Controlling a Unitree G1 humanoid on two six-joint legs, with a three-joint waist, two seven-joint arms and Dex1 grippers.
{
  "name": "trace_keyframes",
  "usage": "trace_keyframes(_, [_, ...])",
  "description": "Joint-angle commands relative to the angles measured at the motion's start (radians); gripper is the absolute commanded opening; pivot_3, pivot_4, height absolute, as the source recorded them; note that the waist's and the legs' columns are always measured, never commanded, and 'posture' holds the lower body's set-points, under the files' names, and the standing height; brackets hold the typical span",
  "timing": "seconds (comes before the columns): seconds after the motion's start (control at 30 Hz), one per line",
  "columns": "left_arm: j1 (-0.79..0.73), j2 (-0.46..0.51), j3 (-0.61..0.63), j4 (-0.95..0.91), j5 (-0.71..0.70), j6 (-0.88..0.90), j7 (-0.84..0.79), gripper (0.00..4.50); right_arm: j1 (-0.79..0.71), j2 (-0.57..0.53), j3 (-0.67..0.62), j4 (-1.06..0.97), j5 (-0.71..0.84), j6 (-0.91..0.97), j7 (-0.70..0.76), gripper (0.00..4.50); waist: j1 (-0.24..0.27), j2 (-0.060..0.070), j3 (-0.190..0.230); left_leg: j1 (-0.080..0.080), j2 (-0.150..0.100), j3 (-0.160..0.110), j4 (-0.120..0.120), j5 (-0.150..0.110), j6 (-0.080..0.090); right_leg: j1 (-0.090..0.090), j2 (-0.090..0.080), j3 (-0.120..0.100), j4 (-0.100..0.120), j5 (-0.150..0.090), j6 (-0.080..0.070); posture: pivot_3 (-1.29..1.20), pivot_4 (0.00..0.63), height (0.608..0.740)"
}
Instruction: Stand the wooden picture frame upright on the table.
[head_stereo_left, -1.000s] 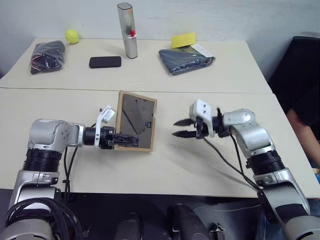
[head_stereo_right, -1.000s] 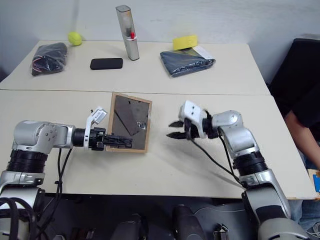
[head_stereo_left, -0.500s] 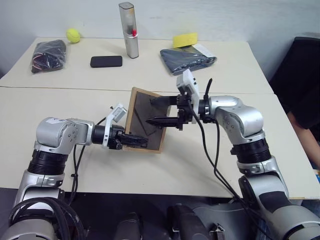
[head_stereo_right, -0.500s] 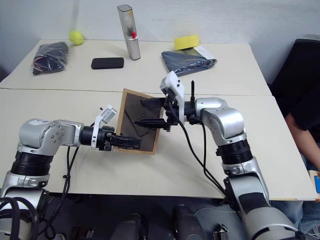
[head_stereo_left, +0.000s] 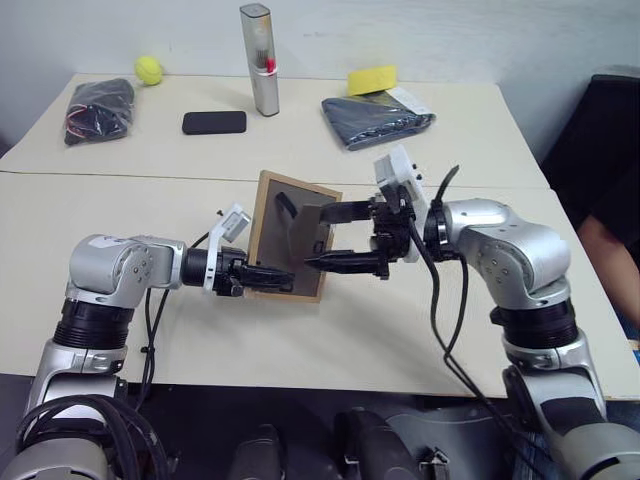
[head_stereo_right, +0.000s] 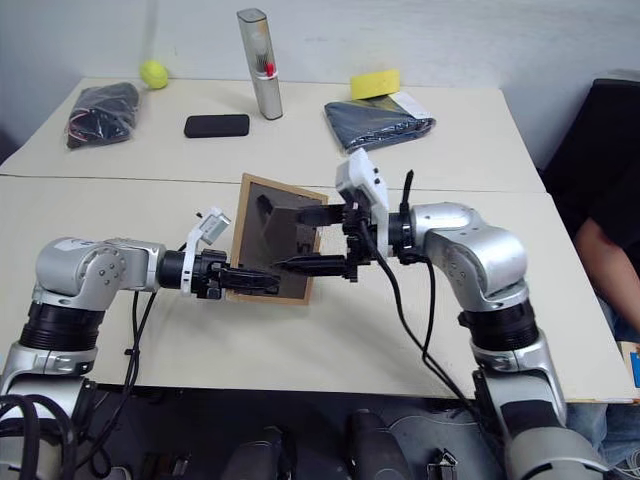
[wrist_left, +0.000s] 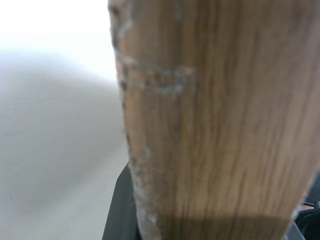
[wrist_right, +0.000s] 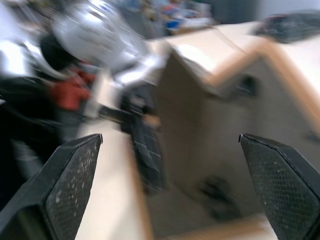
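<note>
Pale beige surface (head_stereo_left: 400, 320) carries the wooden picture frame (head_stereo_left: 292, 236), tilted up with its dark back facing the right fingers (head_stereo_left: 335, 238), spread wide beside it, while the left fingers (head_stereo_left: 262, 279) pinch its left edge.

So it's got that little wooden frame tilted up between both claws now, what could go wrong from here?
1. The left gripper pinches only the left edge of the wooden picture frame. A push from the other side could twist it loose.
2. The right gripper is wide open against the dark back panel. It may miss the fold-out stand, leaving nothing to prop the frame.
3. If released leaning like this, the frame would probably fall flat on the table.
</note>
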Motion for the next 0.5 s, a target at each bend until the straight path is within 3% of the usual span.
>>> trace_keyframes(0.03, [-0.024,0.025,0.069,-0.051,-0.08,0.039,-0.04,0.84,0.069,-0.091,0.048,0.051,-0.225,-0.391,0.007,4.5,0.0,0.0,0.0,0.0,0.0,0.0,0.0,0.0,0.0,0.0,0.0,0.0,-0.001,0.0,0.0,0.0,0.15,0.74])
trace_keyframes(0.1, [-0.031,0.036,0.078,-0.048,-0.098,0.061,-0.044,0.84,0.09,-0.111,0.073,0.155,-0.383,-0.757,-0.074,4.5,-0.003,-0.001,0.001,0.0,-0.001,0.0,0.0,0.0,0.001,0.0,0.0,0.0,-0.001,0.0,0.0,0.0,0.15,0.74])
trace_keyframes(0.17, [-0.042,0.046,0.086,-0.04,-0.116,0.085,-0.048,0.84,0.068,-0.121,0.095,0.296,-0.591,-1.179,-0.252,4.5,-0.009,-0.001,0.001,0.0,-0.002,0.001,0.0,0.0,0.001,0.0,0.001,0.003,-0.001,0.0,0.001,0.0,0.15,0.74])
trace_keyframes(0.23, [-0.054,0.053,0.092,-0.035,-0.135,0.106,-0.056,0.84,0.022,-0.12,0.105,0.416,-0.781,-1.477,-0.448,4.5,-0.014,-0.001,0.001,0.001,-0.003,0.001,0.0,0.0,0.0,-0.001,0.001,0.004,0.001,0.0,0.001,0.0,0.15,0.74])
trace_keyframes(0.33, [-0.07,0.054,0.1,-0.031,-0.163,0.141,-0.058,0.84,-0.051,-0.081,0.086,0.532,-0.993,-1.679,-0.726,4.5,-0.025,-0.001,0.001,0.001,-0.003,0.001,0.0,0.0,0.0,-0.001,0.002,0.005,0.002,0.0,0.001,0.0,0.15,0.74])
trace_keyframes(0.5, [-0.084,0.051,0.098,-0.034,-0.186,0.168,-0.051,0.84,-0.136,-0.03,0.119,0.61,-1.27,-1.761,-1.064,4.5,-0.031,-0.001,0.001,0.001,-0.002,0.001,0.0,0.001,-0.002,-0.002,0.002,0.005,0.004,0.0,0.001,0.0,0.15,0.74])
